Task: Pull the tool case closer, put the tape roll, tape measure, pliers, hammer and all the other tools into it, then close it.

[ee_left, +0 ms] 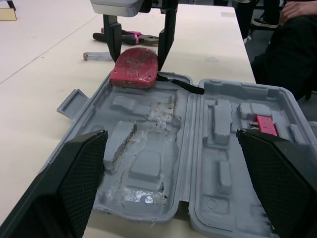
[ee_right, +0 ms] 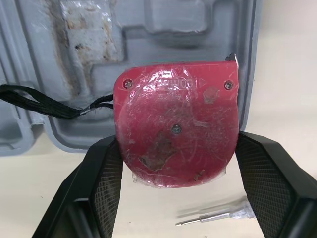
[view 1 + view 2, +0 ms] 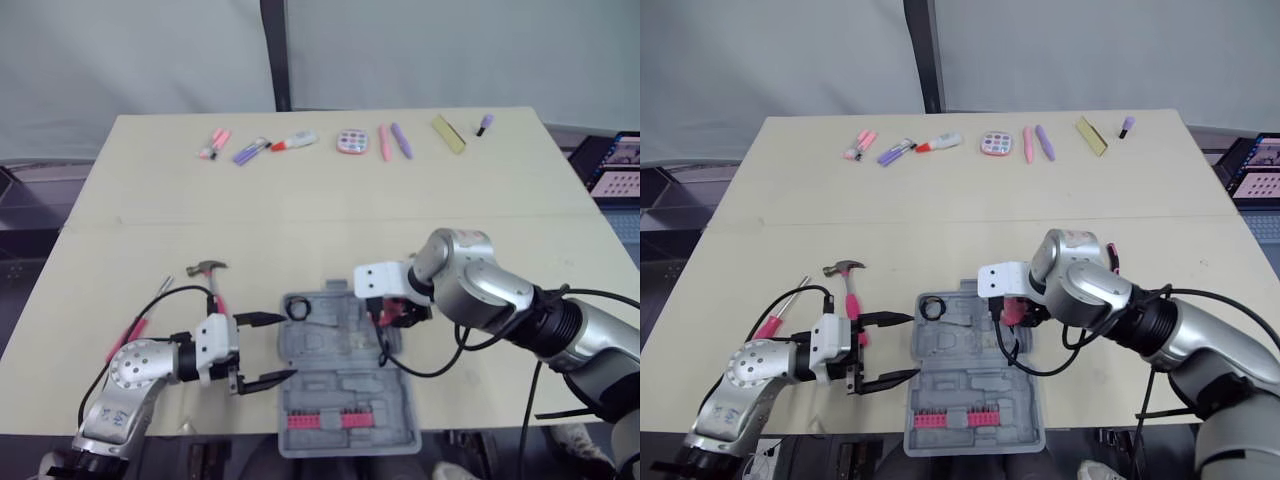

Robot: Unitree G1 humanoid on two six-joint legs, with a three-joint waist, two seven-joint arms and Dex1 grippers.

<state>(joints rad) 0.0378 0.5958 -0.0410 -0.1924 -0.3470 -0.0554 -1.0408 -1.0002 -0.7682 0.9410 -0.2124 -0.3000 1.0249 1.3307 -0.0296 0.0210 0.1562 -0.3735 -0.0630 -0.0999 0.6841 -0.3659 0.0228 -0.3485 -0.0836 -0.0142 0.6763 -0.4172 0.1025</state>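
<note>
The grey tool case (image 3: pixel 345 375) lies open at the table's near edge, with a black tape roll (image 3: pixel 297 307) in its far left corner. My right gripper (image 3: pixel 392 318) is shut on the red tape measure (image 2: pixel 176 129), which hangs over the case's right rim with its black strap (image 1: pixel 181 84) trailing inside. At the case's left side my left gripper (image 3: pixel 288 346) stands open, holding nothing. The hammer (image 3: pixel 210 275) and a pink-handled screwdriver (image 3: pixel 135 330) lie left of the case. Pliers (image 1: pixel 131 37) lie on the table beyond the tape measure.
Pens, markers and a small palette (image 3: pixel 351 141) line the table's far edge. A row of red bits (image 3: pixel 325 420) sits in the case's near half. A thin small screwdriver (image 2: pixel 213 216) lies right of the case. A seated person (image 1: pixel 292 44) is to the right.
</note>
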